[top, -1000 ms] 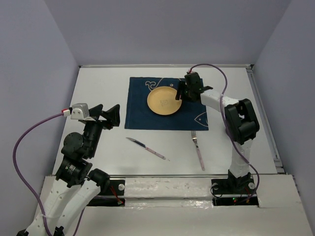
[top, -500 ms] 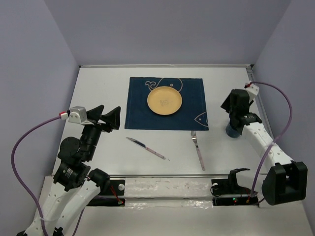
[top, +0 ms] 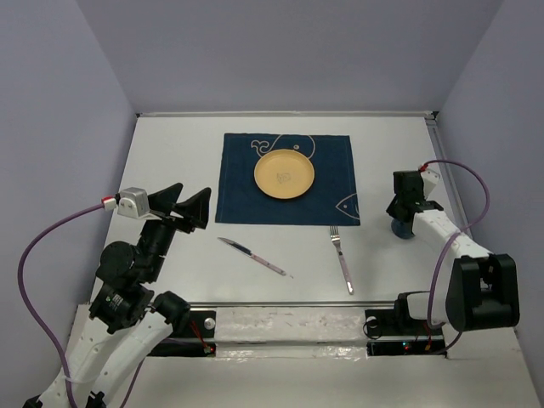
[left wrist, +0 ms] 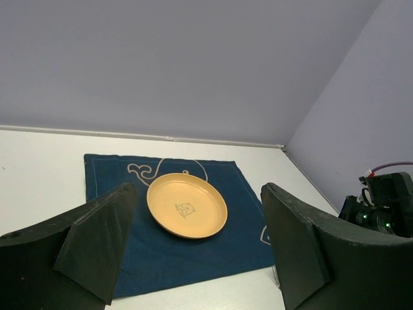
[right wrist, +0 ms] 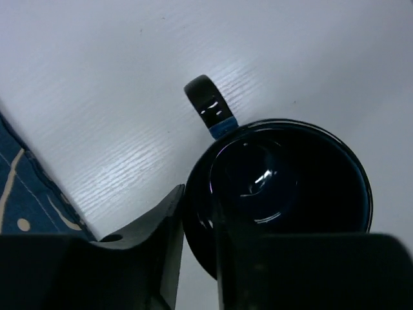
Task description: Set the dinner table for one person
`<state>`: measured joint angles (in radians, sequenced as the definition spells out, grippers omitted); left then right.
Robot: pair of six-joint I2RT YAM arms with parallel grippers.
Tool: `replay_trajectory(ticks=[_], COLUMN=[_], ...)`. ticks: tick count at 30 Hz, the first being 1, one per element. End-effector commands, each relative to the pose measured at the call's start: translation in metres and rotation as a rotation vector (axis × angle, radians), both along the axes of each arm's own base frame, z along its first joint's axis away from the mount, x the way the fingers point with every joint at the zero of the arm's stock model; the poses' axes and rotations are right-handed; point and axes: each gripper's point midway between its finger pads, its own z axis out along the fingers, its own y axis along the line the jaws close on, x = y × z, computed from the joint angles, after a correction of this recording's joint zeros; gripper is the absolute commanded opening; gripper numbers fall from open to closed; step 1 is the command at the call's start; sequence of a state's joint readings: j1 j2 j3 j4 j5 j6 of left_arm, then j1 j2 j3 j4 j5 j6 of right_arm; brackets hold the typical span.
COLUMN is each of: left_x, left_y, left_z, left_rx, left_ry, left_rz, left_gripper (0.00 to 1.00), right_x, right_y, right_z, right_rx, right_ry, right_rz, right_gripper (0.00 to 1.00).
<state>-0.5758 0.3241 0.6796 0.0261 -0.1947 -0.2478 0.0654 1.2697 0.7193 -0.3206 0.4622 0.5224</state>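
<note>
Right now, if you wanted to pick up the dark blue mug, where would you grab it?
Grab the mug by its rim wall, coming straight down, one finger inside and one outside. It stands upright with its open mouth facing up, so the rim is easy to reach. I would probably skip the handle: it is a small loop sticking out sideways.
</note>
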Motion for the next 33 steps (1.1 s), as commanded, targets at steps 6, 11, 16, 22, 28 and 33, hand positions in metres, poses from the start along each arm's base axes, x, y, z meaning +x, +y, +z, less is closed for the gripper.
replay_trajectory(ticks=[6,11,16,22,28,33], left_x=[-0.003,0.000,0.002,0.005,0.007,0.010], left_y=[0.001,0.000,0.004,0.003,0.004,0.003], left_z=[0.012,0.011,0.008,0.006,0.004,0.001], left_rx=[-0.022,-0.014,-0.006,0.001,0.007,0.014], left_ry=[-0.048,-0.041,-0.033,-0.022,-0.014,-0.004], left_rz=[-0.003,0.001,0.025,0.030,0.041,0.044], left_gripper=[0.89,0.89,0.91,0.95,0.96,0.99], right_x=[0.030,0.078,0.152,0.226,0.265,0.284], right_y=[-0.004,0.074,0.142,0.183,0.192,0.199], right_z=[0.051,0.110,0.143,0.141,0.110,0.102], right_rx=[-0.073,-0.098,-0.109,-0.154,-0.219,-0.243], right_ry=[-0.109,-0.210,-0.252,-0.231,-0.139,-0.141], right_rz=[0.027,0.332,0.586,0.743,0.805,0.837], right_gripper=[0.00,0.00,0.00,0.00,0.00,0.00])
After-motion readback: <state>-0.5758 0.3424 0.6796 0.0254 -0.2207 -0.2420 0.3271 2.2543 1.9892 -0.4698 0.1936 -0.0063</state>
